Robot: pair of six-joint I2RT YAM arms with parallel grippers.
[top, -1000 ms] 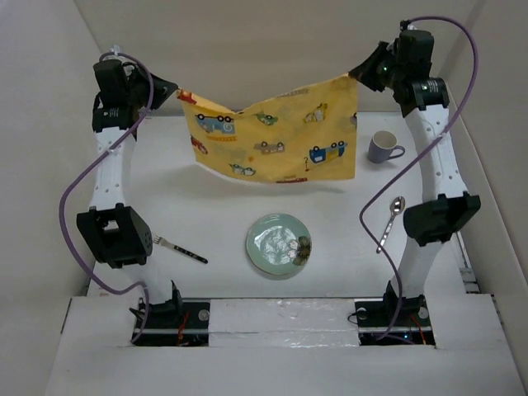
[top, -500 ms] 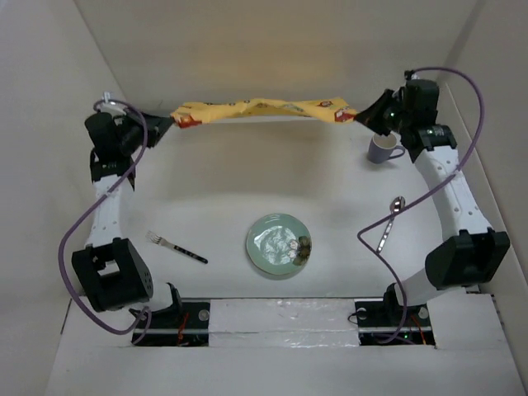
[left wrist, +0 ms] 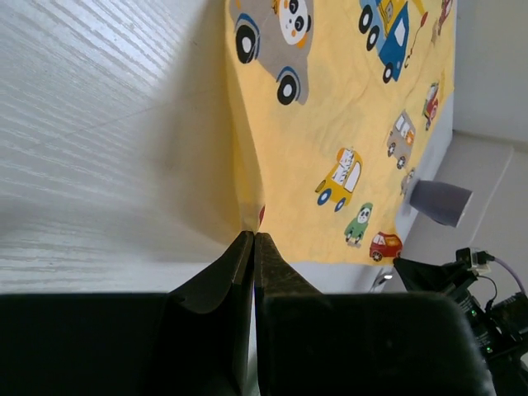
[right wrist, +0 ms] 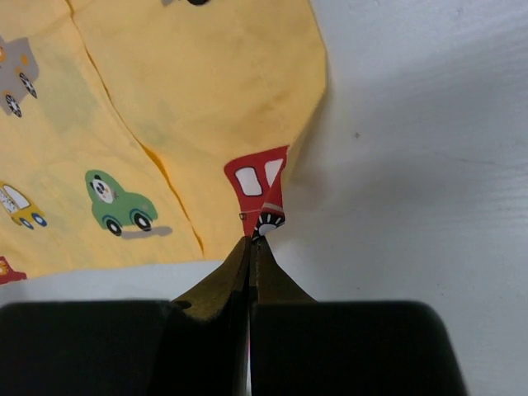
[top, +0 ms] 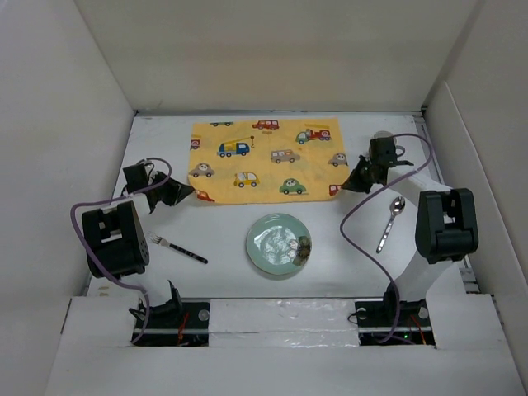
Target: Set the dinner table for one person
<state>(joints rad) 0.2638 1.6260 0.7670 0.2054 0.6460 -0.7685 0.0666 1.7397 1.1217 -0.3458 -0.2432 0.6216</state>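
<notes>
A yellow placemat (top: 264, 157) printed with cartoon cars lies spread flat on the far half of the white dinner table (top: 223, 227). My left gripper (top: 188, 195) is shut on its near left corner; the left wrist view shows the cloth (left wrist: 330, 107) pinched at the tips of that gripper (left wrist: 253, 235). My right gripper (top: 340, 188) is shut on the near right corner, where a red car print on the cloth (right wrist: 165, 99) rises into the closed tips of that gripper (right wrist: 252, 241). Both corners are lifted slightly off the table.
A pale green plate (top: 279, 245) sits in front of the placemat. A fork (top: 177, 249) lies to its left and a spoon (top: 391, 223) to its right. A purple mug (left wrist: 440, 202) stands at the far right, mostly hidden behind my right arm in the top view.
Both arms came down and toward the near side. The placemat, which hung stretched in the air between them, now lies flat on the table.
</notes>
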